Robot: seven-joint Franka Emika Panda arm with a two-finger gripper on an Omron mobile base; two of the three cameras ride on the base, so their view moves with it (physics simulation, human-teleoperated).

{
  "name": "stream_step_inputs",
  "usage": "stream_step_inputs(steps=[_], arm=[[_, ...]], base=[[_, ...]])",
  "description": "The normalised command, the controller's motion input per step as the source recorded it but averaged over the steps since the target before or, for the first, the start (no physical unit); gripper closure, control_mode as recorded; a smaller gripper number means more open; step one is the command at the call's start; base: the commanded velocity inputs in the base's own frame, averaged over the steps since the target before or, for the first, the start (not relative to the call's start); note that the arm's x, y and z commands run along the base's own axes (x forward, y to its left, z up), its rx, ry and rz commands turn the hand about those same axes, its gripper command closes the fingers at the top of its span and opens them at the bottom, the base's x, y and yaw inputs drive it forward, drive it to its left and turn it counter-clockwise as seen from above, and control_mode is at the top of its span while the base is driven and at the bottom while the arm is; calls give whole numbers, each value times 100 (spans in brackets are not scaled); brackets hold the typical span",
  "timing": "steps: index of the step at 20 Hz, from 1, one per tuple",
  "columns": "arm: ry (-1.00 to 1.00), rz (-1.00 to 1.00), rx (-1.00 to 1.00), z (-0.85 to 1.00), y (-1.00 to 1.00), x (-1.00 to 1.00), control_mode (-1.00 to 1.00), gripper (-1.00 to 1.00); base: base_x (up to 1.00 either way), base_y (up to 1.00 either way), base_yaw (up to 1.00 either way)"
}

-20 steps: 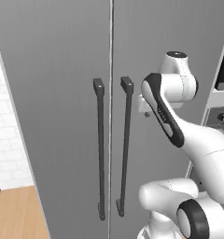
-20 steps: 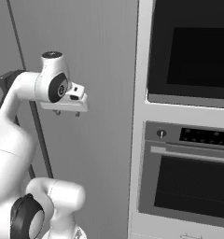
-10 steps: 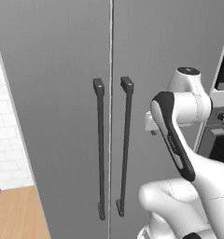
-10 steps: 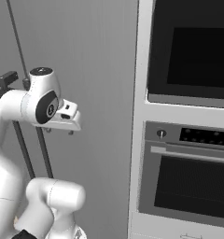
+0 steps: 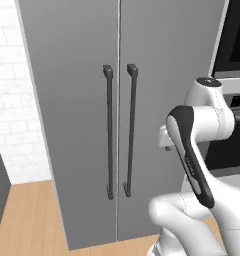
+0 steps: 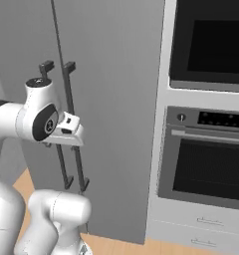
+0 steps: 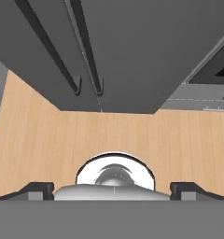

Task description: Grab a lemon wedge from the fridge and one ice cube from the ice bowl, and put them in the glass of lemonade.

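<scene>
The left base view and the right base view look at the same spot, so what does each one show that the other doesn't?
Left base view alone: a white brick wall left of the fridge. Right base view alone: a drawer below the lower oven. Both: two built-in ovens, the upper oven and the lower oven, the shut fridge doors, their two dark handles, the wooden floor and the white arm.

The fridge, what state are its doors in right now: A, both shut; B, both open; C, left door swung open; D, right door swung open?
A: in the left base view both grey doors of the fridge sit flush, only a thin seam between them, with the two dark bar handles side by side and no white shelves visible.
</scene>
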Motion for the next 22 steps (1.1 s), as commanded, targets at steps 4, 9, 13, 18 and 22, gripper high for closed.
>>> stream_step_inputs(steps=[4, 9, 13, 18, 22], arm=[[0, 0, 0, 0, 0, 0, 100, -100], [0, 0, 0, 0, 0, 0, 100, -100], [0, 0, 0, 0, 0, 0, 100, -100], [0, 0, 0, 0, 0, 0, 100, -100], [0, 0, 0, 0, 0, 0, 100, -100]], base=[[-21, 46, 0], [-1, 70, 1], [-28, 7, 1], [-56, -1, 0], [-36, -1, 0]])
